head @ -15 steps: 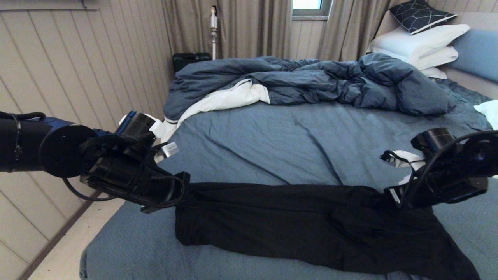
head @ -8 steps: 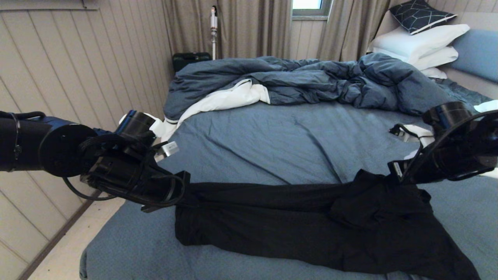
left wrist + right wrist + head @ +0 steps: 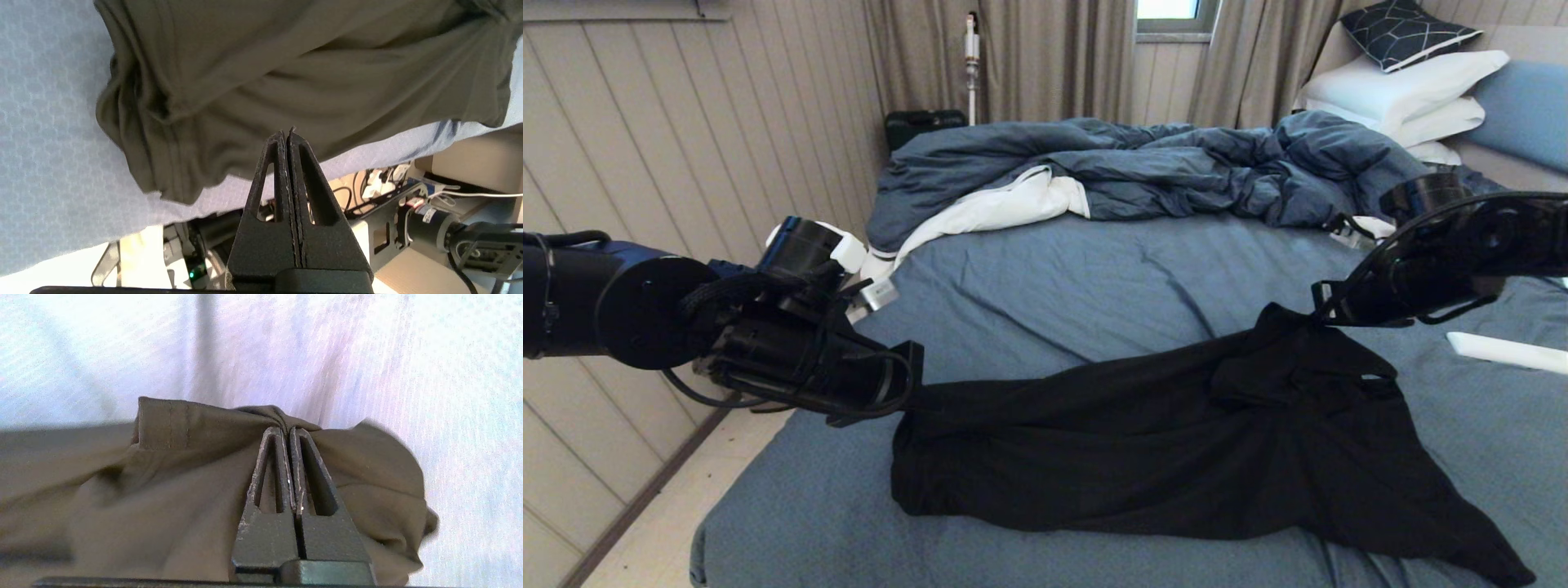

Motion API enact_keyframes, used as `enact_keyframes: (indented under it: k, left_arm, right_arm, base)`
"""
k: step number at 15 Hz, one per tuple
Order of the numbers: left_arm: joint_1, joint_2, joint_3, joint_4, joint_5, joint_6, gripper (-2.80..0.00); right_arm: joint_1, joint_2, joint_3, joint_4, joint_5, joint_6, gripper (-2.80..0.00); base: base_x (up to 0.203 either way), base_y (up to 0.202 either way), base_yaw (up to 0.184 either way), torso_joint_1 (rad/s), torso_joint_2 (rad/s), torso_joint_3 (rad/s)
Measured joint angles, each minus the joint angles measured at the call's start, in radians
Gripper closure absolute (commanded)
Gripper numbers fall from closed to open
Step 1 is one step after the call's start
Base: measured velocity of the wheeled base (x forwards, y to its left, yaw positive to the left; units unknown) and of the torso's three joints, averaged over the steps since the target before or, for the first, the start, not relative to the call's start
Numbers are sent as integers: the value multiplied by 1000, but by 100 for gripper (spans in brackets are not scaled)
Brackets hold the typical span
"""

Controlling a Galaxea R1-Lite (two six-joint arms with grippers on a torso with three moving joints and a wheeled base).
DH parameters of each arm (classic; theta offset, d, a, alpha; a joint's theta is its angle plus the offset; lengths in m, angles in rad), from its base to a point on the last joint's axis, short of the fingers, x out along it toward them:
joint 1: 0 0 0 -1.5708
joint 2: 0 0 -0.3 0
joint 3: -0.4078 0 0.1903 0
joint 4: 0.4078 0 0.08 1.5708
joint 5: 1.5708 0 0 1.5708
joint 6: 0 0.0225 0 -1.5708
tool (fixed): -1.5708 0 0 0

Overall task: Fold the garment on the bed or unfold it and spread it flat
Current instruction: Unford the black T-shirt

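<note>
Garment (image 3: 1143, 457), a black T-shirt with its plain side up, stretched across the near part of the bed (image 3: 1094, 294) between two arms. Left gripper (image 3: 913, 390) sits at the near left edge of the bed, low over the sheet; its fingers (image 3: 282, 163) are pressed together, and in the left wrist view the tips meet at the edge of the cloth, so the left end of the shirt appears pinched there, though the exact fold held is hidden. Right gripper (image 3: 1316, 314) is raised above the sheet toward the right side of the bed; its fingers (image 3: 282, 465) are closed on a bunched ridge of the fabric, with a stitched hem visible just beside them in the right wrist view. From this raised point the shirt hangs down in a slope: one band runs leftward to the left gripper, and a wider panel spreads toward the near right corner of the bed, ending in a pointed tail on the sheet. The lower edge of the shirt rests on the slate-blue sheet near the front edge. Duvet (image 3: 1176, 167), dark blue with white lining, lies rumpled across the far half of the bed, well apart from the shirt. Pillows (image 3: 1405, 94), white and stacked, lie at the far right with a dark patterned cushion (image 3: 1405, 31) on top.
</note>
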Motion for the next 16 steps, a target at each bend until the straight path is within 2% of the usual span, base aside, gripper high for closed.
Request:
enact_keyframes:
  k: [3,6,16]
  left_arm:
    - [0,2,6,-1,0,2,0]
    - [0,3,11,0,0,2,0]
    - [0,-27,6,12,-4,-5,0]
  right_arm:
    - [13,109,-68,-1,-28,4,0]
    - [26,152,-76,-1,-29,6,0]
    - [18,60,-36,3,-26,-2,0]
  base:
    - [0,0,0,0,0,0]
    - [0,0,0,0,0,0]
    - [0,0,0,0,0,0]
